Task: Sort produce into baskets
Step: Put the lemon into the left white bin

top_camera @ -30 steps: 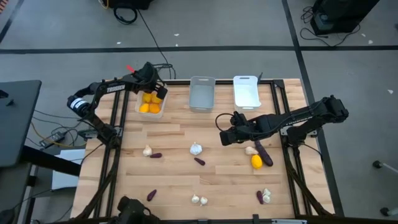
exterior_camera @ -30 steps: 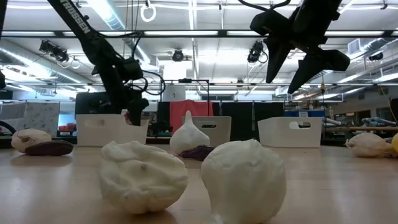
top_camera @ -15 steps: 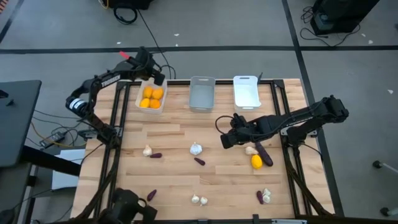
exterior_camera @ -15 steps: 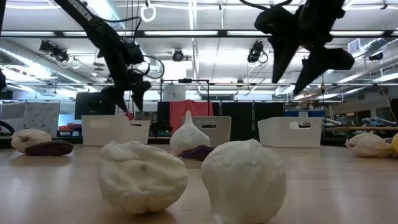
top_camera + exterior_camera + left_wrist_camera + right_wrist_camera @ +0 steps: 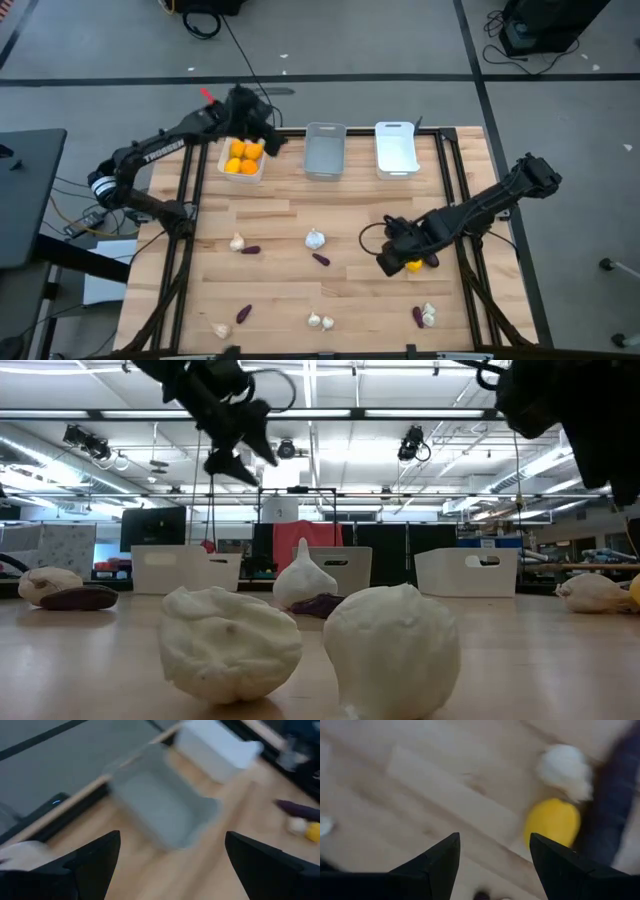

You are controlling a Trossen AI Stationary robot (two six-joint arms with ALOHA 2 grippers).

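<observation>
Three baskets stand along the far edge: a white one [image 5: 243, 160] holding several orange-yellow fruits [image 5: 244, 152], a grey one [image 5: 325, 150] and a white one [image 5: 396, 147]. My left gripper [image 5: 265, 135] is open and empty, high above the right far corner of the fruit basket; its wrist view looks toward the grey basket [image 5: 160, 812]. My right gripper [image 5: 388, 262] is open and empty, low over the table just left of a yellow fruit [image 5: 412, 263]. That fruit [image 5: 552, 822] lies on the table beside a garlic bulb [image 5: 565, 767] and a purple piece [image 5: 607, 820].
Loose produce lies on the wooden table: a garlic bulb [image 5: 315, 238] and purple piece [image 5: 321, 259] mid-table, a garlic bulb [image 5: 237, 241] with a purple piece [image 5: 251, 249] at left, and more near the front edge, including two bulbs [image 5: 320, 321].
My left gripper has risen from over the fruit basket and swung toward the table's right, toward the grey basket. My right gripper has gone toward the table's near edge and a little right, down toward the yellow fruit.
</observation>
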